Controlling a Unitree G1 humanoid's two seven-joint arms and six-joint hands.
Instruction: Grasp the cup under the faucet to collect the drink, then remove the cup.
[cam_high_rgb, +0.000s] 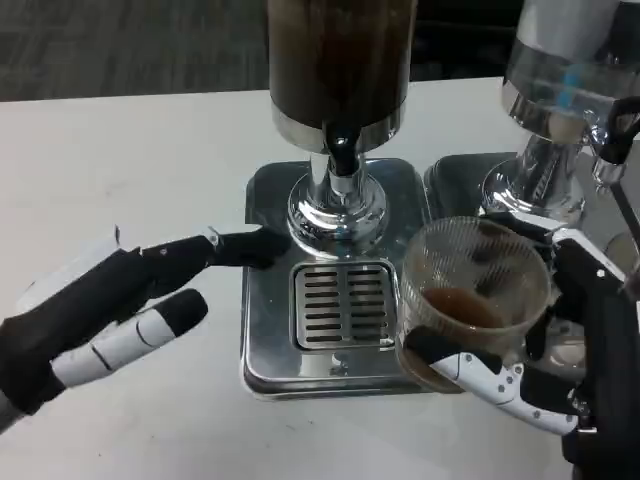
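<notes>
My right hand (560, 370) grasps cup (472, 290): clear ribbed plastic, round, brown drink pooled at bottom. Cup sits off right edge of drip tray (268, 330), clear of faucet (342, 152). My left hand (100, 315) released, fingers (215, 250) stretched flat toward tray's left rim, holding nothing. Tray: square polished steel, slotted grate (344, 305) in centre. Dispenser (340, 60): dark cylinder on flared chrome foot. Second chrome dispenser (560, 90) close behind cup. White desk (120, 170) bare and roomy on left; tight on right.
</notes>
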